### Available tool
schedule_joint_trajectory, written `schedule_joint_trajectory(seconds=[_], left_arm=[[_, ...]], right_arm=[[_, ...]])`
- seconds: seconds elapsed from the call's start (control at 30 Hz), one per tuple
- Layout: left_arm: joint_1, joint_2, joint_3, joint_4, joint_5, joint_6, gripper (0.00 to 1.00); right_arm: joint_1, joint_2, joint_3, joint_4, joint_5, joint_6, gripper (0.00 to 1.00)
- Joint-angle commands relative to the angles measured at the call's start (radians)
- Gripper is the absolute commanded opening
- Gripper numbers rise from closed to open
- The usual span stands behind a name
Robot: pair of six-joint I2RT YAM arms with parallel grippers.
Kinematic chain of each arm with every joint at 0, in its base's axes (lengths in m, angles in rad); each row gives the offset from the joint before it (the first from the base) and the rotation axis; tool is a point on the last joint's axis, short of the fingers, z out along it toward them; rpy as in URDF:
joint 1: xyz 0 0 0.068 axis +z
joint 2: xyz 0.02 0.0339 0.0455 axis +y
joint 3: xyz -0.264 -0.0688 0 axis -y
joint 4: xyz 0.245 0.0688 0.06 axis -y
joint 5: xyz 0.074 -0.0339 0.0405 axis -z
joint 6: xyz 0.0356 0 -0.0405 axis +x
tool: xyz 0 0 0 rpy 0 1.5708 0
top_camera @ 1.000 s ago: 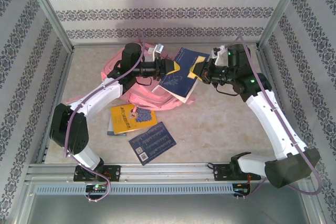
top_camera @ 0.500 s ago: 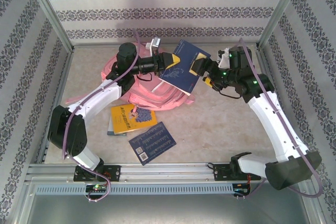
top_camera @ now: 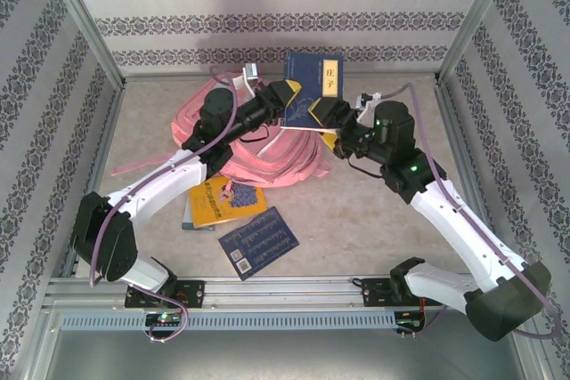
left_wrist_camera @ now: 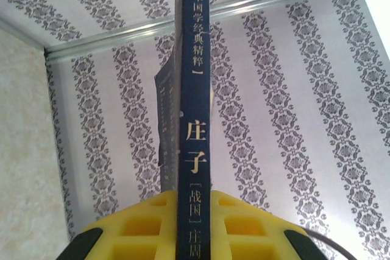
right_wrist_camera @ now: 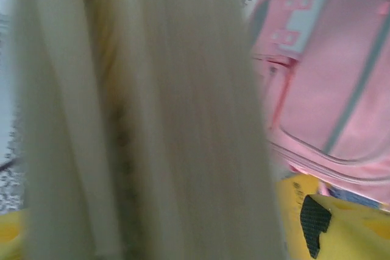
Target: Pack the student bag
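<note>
Lying flat on the table (top_camera: 374, 211) on the near side of the student bag (top_camera: 267, 162), a dark blue paperback (top_camera: 258, 242) faces our overhead camera. A yellow book (top_camera: 223, 200) sits closer to the bag, overlapping a greyish book (top_camera: 188, 216). The pink bag itself slumps at mid-table, one strap (top_camera: 134, 166) trailing off to its left. Over the bag's far right corner we see the two arms meet around a navy book (top_camera: 313, 77) held upright. The left gripper (top_camera: 289, 100) reaches across the bag and is clamped on the volume. In its wrist view the spine (left_wrist_camera: 194, 120), printed with white Chinese characters, is pinched between the yellow fingers (left_wrist_camera: 244, 226). The right gripper (top_camera: 328, 124) comes in from the bag's right at the book's lower corner. Its wrist view is blurred, with pale page edges (right_wrist_camera: 152, 120) up close, the bag (right_wrist_camera: 329, 89) beyond and one yellow finger (right_wrist_camera: 353, 229) at the side. It does not yet grip the book. Beyond the bag stands the wallpapered wall (top_camera: 267, 15).
</note>
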Motion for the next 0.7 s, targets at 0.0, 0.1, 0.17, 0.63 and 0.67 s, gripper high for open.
schedule_joint_trajectory(seconds=[0.0, 0.1, 0.17, 0.63, 0.67], left_arm=[[-0.051, -0.020, 0.009, 0.130, -0.245, -0.019, 0.00], [-0.084, -0.030, 0.007, 0.108, -0.342, 0.022, 0.00], [-0.097, -0.040, -0.002, 0.095, -0.388, 0.039, 0.00], [-0.127, -0.039, 0.002, 0.022, -0.394, 0.032, 0.03], [-0.121, -0.046, 0.006, -0.023, -0.374, 0.046, 0.11]], right_arm=[[0.050, -0.014, -0.020, 0.199, 0.231, 0.083, 0.86], [0.070, 0.003, -0.021, 0.233, 0.312, 0.110, 0.81], [0.079, 0.000, -0.025, 0.230, 0.367, 0.112, 0.74], [0.070, 0.029, -0.015, 0.270, 0.417, 0.086, 0.10], [0.057, 0.017, -0.014, 0.243, 0.411, 0.066, 0.04]])
